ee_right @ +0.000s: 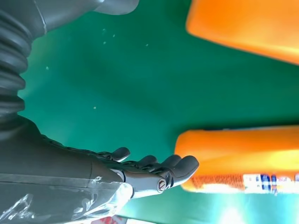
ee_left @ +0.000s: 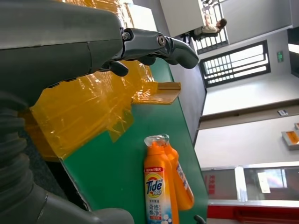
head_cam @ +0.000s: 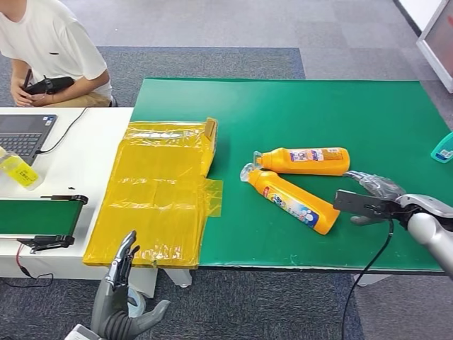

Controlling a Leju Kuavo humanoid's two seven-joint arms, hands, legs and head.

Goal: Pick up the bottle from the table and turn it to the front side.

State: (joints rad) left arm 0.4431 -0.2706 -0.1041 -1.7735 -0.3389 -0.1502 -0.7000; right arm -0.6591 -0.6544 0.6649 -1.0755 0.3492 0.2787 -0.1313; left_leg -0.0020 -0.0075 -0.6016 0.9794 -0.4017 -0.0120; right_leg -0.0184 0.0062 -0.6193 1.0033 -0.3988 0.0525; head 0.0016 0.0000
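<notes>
Bottles lie just ahead of the right hand [head_cam: 374, 190], whose fingers are spread and hold nothing: near bottle [head_cam: 292, 201] just past its fingertips, far bottle [head_cam: 304, 160] beyond. Left hand [head_cam: 122, 297] hangs open, off the green table [head_cam: 331, 106].

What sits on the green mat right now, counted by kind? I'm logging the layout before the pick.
Orange Tide detergent bottles: 2, the far bottle and the near bottle, both lying on their sides
Yellow plastic sheet: 1, partly over the mat's left edge
Teal item at the right edge, cut off by the frame: 1
Total: 4
</notes>
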